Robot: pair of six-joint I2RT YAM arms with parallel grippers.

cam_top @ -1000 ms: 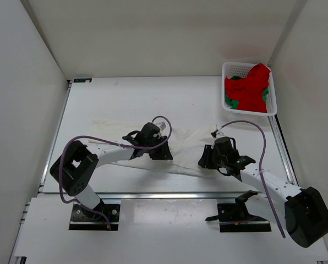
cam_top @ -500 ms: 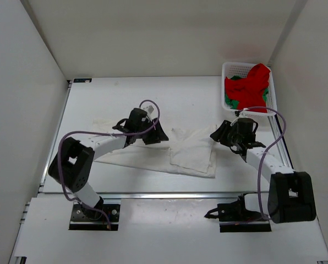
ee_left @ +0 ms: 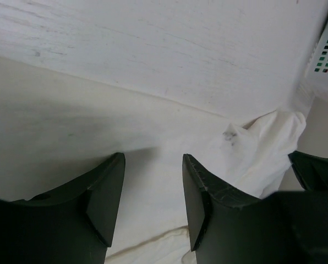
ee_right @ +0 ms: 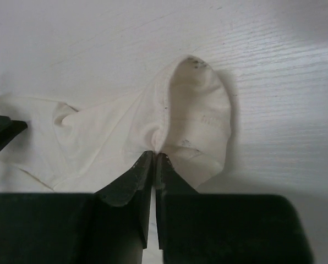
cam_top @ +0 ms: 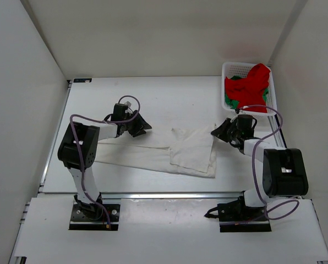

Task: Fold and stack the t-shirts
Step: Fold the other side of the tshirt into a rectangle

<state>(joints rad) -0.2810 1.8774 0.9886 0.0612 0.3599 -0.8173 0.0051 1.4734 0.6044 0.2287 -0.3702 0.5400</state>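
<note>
L claw (ee_left: 153,165) open above the white t-shirt (cam_top: 192,153) lying mid-counter (cam_top: 175,93), R claw (ee_right: 154,158) pinched tight on a bunched edge of it, w/ red t-shirt (cam_top: 255,82) & green t-shirt (cam_top: 230,102) heaped in basket (cam_top: 233,66) far right.

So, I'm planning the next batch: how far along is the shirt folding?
Early. Done: the white shirt lies on the table, its right end seemingly folded over once. In hand: the right claw is shut on that shirt's right edge, and the left claw stands open above its left half. Left: finish this fold, then the red shirt and green shirt, both bunched in the basket. No stack yet.
</note>
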